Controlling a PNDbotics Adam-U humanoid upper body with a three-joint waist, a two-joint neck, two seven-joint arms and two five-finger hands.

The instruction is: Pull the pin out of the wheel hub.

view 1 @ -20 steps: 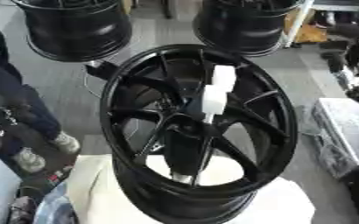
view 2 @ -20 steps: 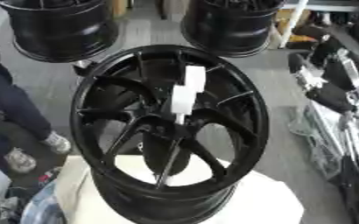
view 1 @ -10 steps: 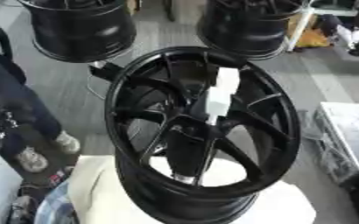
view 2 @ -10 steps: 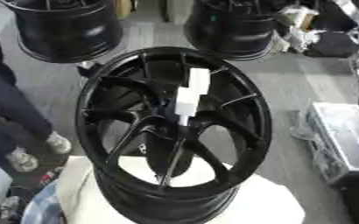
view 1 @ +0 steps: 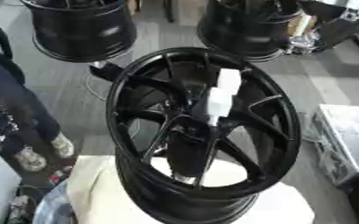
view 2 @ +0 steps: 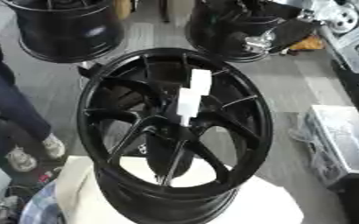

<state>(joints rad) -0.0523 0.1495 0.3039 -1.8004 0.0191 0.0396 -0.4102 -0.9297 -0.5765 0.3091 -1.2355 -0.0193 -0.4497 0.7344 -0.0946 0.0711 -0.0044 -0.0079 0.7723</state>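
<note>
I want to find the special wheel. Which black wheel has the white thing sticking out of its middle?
The nearest wheel, on the pale surface, has the white pin in its hub. The two wheels behind, far left and far right, show none.

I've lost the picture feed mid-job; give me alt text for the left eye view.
A black spoked wheel stands on a pale surface, with a white pin sticking up from its hub. Both robot hands are visible. Two more black wheels sit on the floor behind, and a grey case lies at right.
</note>
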